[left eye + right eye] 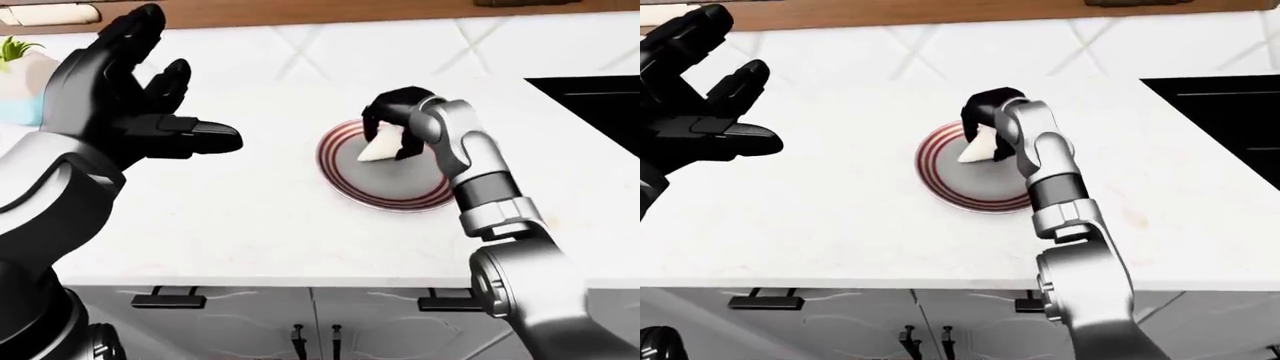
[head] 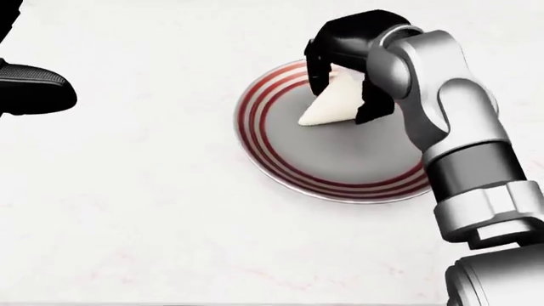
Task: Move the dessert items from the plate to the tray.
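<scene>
A grey plate with red rings [image 2: 340,159] lies on the white counter, in the middle of the head view. One white wedge-shaped dessert [image 2: 333,107] sits on its upper part. My right hand [image 2: 344,95] reaches down over the wedge with its black fingers [image 2: 316,67] curled round both of its sides. My left hand [image 1: 185,82] is raised at the left of the left-eye view, fingers spread and empty. A black tray shows at the right in both eye views.
A black tray lies on the counter [image 1: 250,217] at the right. A pale pot with a green plant [image 1: 20,82] stands at the far left. Cabinet fronts with dark handles [image 1: 168,298] run below the counter edge.
</scene>
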`<state>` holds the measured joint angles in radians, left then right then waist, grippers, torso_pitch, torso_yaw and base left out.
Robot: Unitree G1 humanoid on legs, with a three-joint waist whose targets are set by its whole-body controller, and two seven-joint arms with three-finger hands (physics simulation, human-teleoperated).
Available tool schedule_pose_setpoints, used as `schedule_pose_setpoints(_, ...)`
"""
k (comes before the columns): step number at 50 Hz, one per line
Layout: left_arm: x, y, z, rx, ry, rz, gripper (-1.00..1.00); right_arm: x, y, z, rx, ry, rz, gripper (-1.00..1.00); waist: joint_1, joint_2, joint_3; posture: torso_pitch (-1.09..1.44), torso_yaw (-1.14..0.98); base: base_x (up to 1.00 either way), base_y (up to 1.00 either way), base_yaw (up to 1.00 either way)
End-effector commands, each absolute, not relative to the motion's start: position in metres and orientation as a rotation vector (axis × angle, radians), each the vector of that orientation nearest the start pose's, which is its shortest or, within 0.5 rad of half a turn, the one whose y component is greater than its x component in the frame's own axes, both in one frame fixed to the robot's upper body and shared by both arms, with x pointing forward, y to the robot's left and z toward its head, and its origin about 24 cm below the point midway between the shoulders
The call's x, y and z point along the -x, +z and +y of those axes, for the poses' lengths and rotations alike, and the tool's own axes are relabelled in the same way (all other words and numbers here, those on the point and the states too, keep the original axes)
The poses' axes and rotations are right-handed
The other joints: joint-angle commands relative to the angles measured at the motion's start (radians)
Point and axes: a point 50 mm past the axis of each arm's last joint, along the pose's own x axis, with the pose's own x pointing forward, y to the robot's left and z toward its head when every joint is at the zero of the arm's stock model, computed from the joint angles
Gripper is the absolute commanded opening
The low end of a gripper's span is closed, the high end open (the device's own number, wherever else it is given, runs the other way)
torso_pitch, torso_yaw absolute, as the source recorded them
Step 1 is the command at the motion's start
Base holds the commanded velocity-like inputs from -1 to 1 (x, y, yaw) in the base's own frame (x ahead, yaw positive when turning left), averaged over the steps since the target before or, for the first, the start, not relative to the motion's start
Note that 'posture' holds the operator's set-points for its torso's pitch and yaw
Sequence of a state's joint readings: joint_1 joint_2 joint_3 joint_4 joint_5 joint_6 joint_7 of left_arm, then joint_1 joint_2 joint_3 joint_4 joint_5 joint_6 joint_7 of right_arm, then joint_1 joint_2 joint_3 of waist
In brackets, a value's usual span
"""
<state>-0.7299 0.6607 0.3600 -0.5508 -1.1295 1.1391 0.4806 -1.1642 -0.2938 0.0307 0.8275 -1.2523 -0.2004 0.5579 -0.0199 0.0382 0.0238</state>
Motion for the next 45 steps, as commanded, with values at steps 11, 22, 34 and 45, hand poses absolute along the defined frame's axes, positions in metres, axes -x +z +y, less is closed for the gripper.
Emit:
schedule_pose_setpoints(11, -0.249, 0.32, 0.198, 0.038, -0.1, -0.251, 1.0, -0.389, 0.314, -0.173, 1.517, 0.321, -0.081, -1.0, 0.004, 0.004, 0.001, 0.0, 0.0, 0.0, 0.0, 0.0)
schedule_pose_setpoints(22, -0.245, 0.343, 0.193, -0.017, -0.116, -0.27, 1.0, -0.321, 0.379, -0.2, 1.388, 0.288, -0.203, -1.0, -0.006, -0.004, 0.019, 0.0, 0.0, 0.0, 0.0, 0.0)
schedule_pose_setpoints(34, -0.236, 0.361, 0.178, -0.086, -0.144, -0.277, 1.0, -0.289, 0.414, -0.198, 1.253, 0.226, -0.289, -1.0, -0.005, 0.06, -0.007, 0.0, 0.0, -0.6, -0.28, 0.0)
schedule_pose_setpoints(45, -0.234, 0.366, 0.168, -0.104, -0.166, -0.291, 1.0, -0.281, 0.412, -0.203, 1.247, 0.236, -0.275, -1.0, -0.023, -0.029, 0.031, 0.0, 0.0, -0.67, -0.93, 0.0)
